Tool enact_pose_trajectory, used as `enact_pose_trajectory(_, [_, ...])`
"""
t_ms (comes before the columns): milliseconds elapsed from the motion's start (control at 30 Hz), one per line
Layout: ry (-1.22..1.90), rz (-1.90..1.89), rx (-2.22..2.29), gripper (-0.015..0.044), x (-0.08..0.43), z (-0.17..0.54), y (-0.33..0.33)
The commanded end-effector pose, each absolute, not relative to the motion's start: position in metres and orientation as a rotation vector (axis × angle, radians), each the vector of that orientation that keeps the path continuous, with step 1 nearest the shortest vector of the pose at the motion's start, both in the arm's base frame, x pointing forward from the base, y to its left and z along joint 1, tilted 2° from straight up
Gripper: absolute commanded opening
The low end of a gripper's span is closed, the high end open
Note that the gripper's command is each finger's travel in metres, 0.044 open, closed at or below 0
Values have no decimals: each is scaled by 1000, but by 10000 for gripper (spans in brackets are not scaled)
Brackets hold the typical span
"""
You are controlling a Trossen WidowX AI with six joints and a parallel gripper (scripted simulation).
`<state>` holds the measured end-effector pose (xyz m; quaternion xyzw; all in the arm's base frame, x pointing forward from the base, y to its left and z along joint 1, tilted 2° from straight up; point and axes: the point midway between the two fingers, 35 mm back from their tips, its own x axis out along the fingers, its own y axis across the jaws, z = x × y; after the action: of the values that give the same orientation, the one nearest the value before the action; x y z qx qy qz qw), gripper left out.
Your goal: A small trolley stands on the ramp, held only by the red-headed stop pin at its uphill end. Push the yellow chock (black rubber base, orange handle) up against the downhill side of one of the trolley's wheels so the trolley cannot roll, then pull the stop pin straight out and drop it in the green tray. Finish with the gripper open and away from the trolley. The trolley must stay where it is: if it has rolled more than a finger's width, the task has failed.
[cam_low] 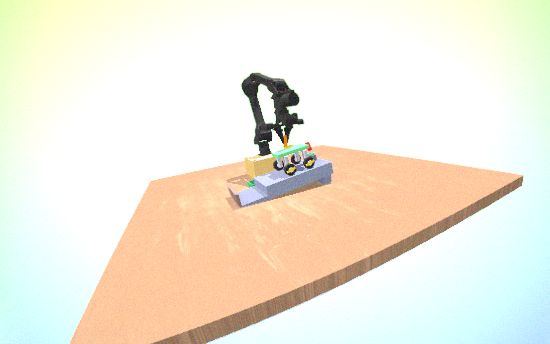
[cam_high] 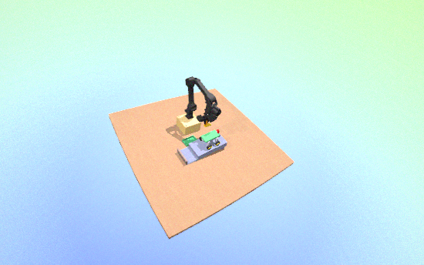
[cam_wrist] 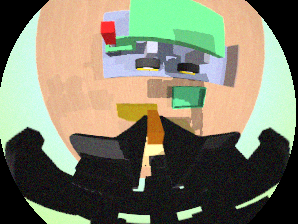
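Observation:
The yellow chock [cam_high: 206, 125] [cam_wrist: 132, 111] hangs in the air from its orange handle [cam_low: 285, 142] [cam_wrist: 156, 134]. My gripper [cam_high: 207, 122] [cam_low: 285, 138] [cam_wrist: 152, 118] is shut on that handle, on the robot-base side of the trolley. The green-topped trolley [cam_high: 210, 135] [cam_low: 290, 150] [cam_wrist: 175, 22] stands on the grey ramp [cam_high: 196, 149] [cam_low: 290, 185] [cam_wrist: 114, 69], with two near wheels visible in the wrist view. The red-headed stop pin [cam_high: 218, 131] [cam_low: 308, 146] [cam_wrist: 108, 32] stands at its uphill end. The green tray [cam_high: 189, 140] [cam_low: 251, 183] [cam_wrist: 188, 106] lies beside the ramp, towards the base.
The pale yellow base block [cam_high: 189, 125] [cam_low: 259, 166] under the arm stands behind the tray. The ramp's low end has a raised lip [cam_wrist: 231, 66]. The trolley's deck overhangs its wheels. The wooden table top [cam_high: 223, 185] [cam_low: 220, 250] carries everything.

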<state>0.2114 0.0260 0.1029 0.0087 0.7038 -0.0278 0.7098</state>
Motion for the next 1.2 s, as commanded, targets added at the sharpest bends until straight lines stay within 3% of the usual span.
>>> enact_pose_trajectory(0, [1553, -63, 13, 0, 214, 103, 14])
enact_pose_trajectory(1167, [1551, -74, 2, 0, 237, 103, -121])
